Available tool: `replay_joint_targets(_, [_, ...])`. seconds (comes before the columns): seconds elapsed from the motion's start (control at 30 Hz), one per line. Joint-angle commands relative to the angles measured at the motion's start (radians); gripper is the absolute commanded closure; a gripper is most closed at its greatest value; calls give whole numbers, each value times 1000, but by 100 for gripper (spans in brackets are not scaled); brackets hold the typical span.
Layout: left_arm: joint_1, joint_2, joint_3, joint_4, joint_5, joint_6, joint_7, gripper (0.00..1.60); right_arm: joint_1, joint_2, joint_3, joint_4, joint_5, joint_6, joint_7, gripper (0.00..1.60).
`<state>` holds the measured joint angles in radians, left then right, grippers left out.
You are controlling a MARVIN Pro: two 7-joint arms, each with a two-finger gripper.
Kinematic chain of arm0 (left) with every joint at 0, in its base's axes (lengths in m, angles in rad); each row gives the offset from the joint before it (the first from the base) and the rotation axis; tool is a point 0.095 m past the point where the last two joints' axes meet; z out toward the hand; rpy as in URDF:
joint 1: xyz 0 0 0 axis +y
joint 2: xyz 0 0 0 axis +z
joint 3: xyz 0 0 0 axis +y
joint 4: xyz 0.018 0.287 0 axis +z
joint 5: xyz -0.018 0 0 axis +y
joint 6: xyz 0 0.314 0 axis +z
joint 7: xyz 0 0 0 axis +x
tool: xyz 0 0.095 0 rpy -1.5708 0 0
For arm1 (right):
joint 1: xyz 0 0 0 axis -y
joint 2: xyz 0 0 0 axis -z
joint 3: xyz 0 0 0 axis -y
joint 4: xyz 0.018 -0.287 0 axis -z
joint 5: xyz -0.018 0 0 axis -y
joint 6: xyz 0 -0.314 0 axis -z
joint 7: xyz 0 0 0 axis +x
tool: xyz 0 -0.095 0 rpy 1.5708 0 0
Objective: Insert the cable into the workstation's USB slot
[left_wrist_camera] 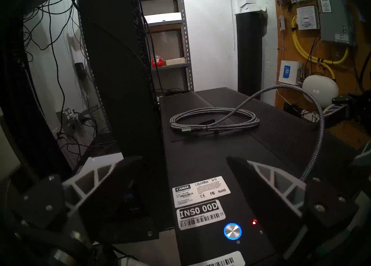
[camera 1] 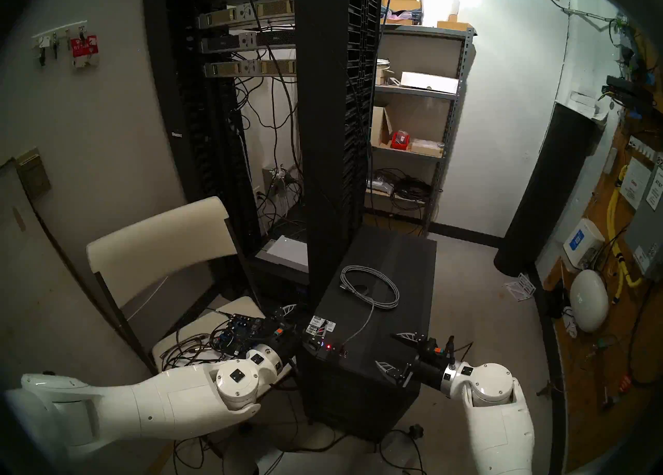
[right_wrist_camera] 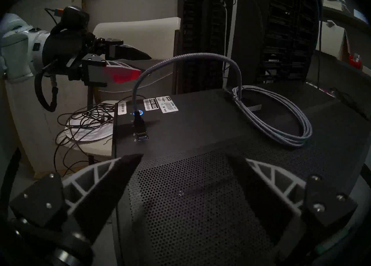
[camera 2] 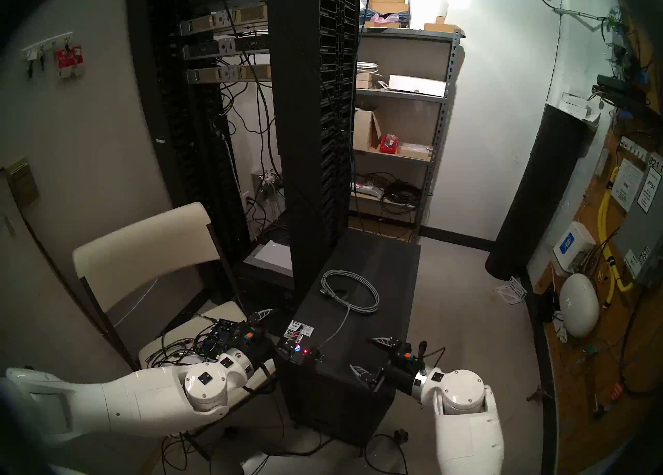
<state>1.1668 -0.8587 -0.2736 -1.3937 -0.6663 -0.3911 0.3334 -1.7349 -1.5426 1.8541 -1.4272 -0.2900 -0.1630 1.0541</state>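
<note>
Looking through the right wrist camera, I am seeing the thin light-grey braided cable lying coiled on top of the large matte-black box-shaped workstation, its free end arching over and standing plugged into a slot near the round blue-lit button. My right gripper is hovering over the perforated top, its fingers spread and holding nothing. My left gripper is sitting beside the white barcode stickers, fingers spread wide, also empty.
</note>
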Motion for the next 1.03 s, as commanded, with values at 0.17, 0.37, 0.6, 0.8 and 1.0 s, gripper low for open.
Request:
replay_joint_targets(0.17, [-7,-2,-8,-5,-4,-8,1,0,7,-10,2,-24,8,3,8,0])
replay_joint_targets(0.37, [-8,-2,-7,-5,-4,-8,2,0,8,-13,5,-24,5,3,11,0])
replay_joint_targets(0.6, [-8,-2,-6,-5,-4,-8,2,0,9,-16,8,-24,2,2,14,0])
replay_joint_targets(0.8, [-8,-1,-6,-5,-5,-9,2,0,10,-18,11,-24,0,1,16,0])
replay_joint_targets(1.0, [-8,-1,-6,-5,-5,-9,2,0,10,-20,12,-24,-2,1,17,0])
